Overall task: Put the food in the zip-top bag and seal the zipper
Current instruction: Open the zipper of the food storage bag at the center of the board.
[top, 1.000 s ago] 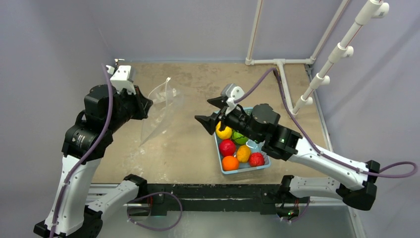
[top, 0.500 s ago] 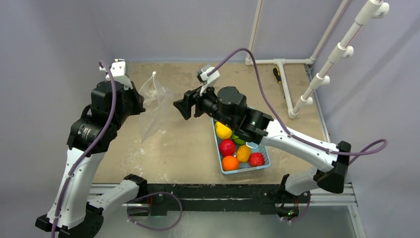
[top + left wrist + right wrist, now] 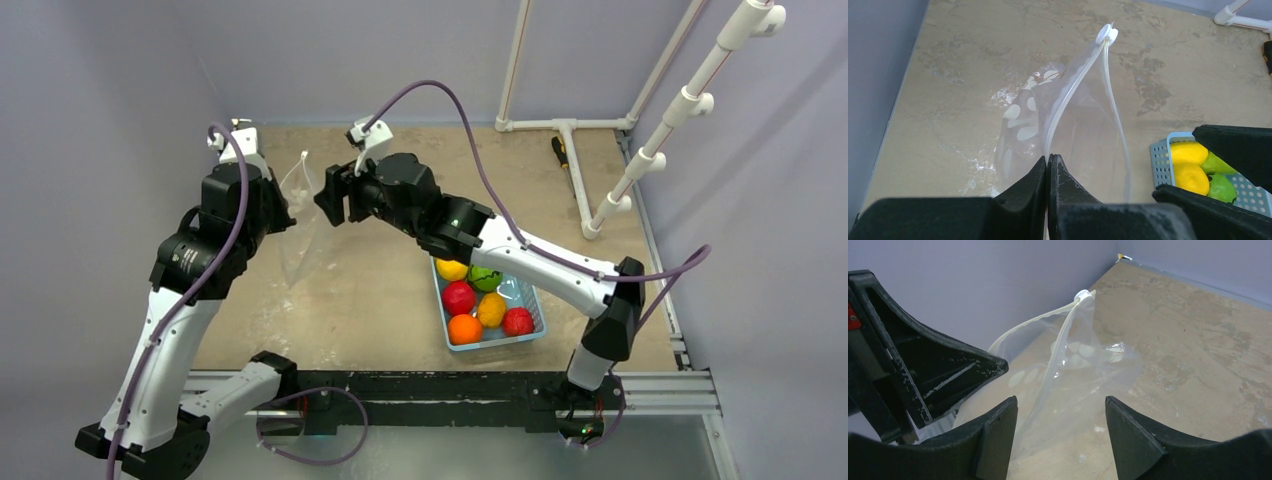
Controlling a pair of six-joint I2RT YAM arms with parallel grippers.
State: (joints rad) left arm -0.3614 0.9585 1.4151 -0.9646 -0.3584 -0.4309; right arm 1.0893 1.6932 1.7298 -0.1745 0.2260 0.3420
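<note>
Over table (image 3: 400, 300), zip-top bag (image 3: 305, 222) hangs, mouth gaping; food (image 3: 480, 295) sits in basket (image 3: 500, 343), well apart. L gripper (image 3: 1049, 159) pinched shut on mouth's near end; R gripper (image 3: 1060, 407), wide open & empty, faces the mouth. The zipper (image 3: 1071, 92) runs lengthwise away from L.

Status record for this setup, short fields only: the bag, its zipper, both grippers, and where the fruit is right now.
bag: transparent with white dots, held up by its mouth edge, no fruit seen inside
zipper: unsealed, the two strips apart, slider at the far end
left gripper: shut on the bag at the zipper edge
right gripper: open, nothing between its fingers, facing the bag's mouth
fruit: in the blue basket
</note>
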